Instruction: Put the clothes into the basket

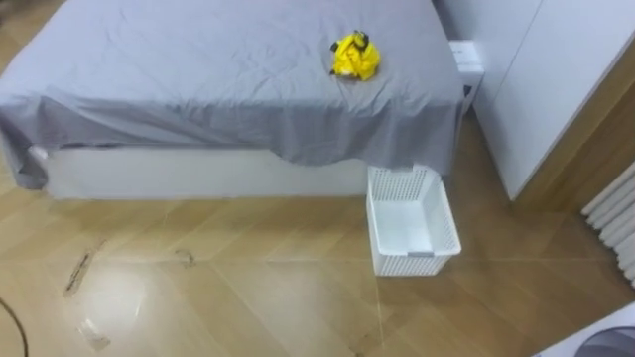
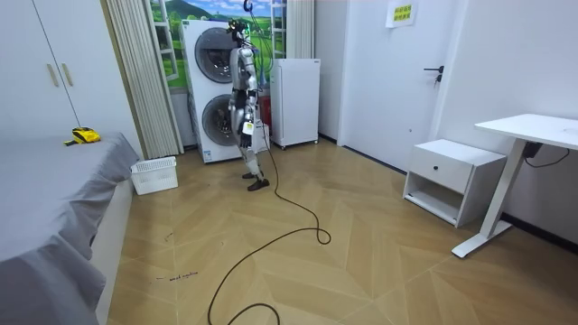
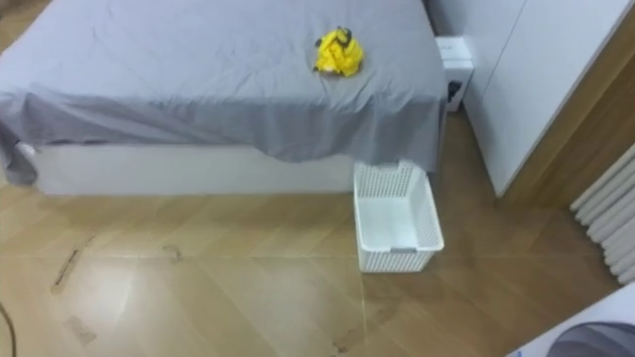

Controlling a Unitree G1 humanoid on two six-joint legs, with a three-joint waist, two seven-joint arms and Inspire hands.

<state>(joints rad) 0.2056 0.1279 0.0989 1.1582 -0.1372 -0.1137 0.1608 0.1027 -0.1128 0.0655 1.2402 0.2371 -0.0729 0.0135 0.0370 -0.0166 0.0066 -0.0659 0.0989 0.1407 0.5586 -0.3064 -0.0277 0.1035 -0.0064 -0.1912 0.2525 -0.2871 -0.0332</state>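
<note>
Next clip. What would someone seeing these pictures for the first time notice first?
The bright yellow clothes stand out, bunched on the grey bed near its edge. Just below, on the wood floor by the bed's corner, stands a white basket with no clothes in it. In the room view the robot stands across the room from both, beside the stacked washers.

The clothes [image 1: 355, 57] are bright yellow with a bit of black. The bed sheet [image 1: 198, 69] is plain grey. The basket [image 1: 415, 262] is white, with tiny holes all over its sides. The floor [image 1: 248, 288] is light brown wood in a zigzag pattern. The wardrobe [image 1: 556, 79] and the washing machines [image 2: 215, 113] are white.
</note>
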